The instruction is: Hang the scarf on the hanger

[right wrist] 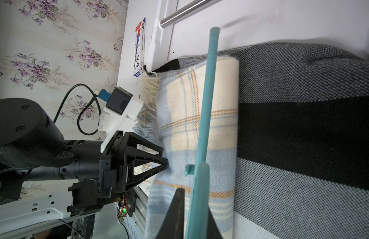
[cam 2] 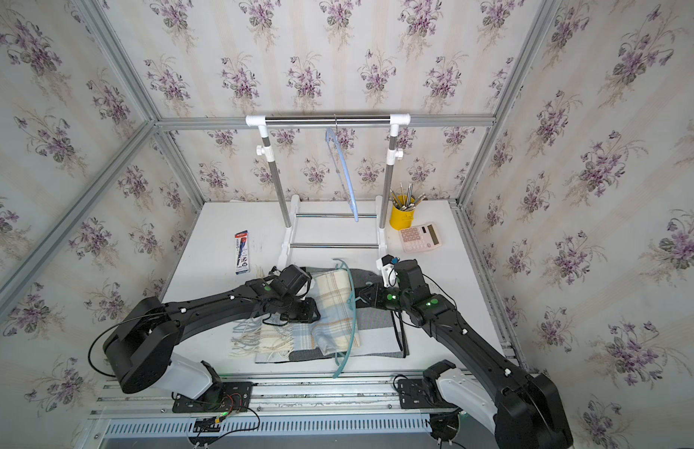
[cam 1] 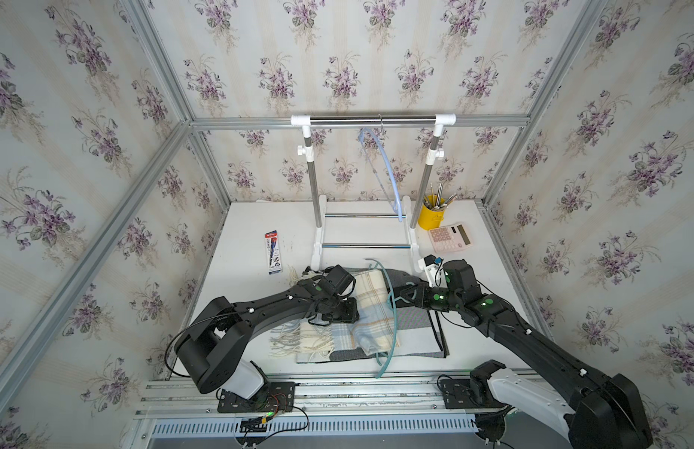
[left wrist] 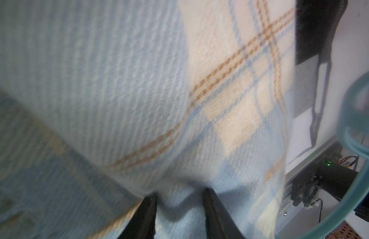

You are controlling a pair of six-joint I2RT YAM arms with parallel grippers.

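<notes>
Draping step judged underway: plaid scarf (cam 1: 370, 307) pinched by left tool (left wrist: 179, 196), teal hanger (right wrist: 202, 134) clamped in right tool (right wrist: 193, 204). Next: scarf to be drawn evenly over hanger.

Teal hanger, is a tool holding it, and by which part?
Yes: the right tool clamps the teal hanger by its hook.
</notes>
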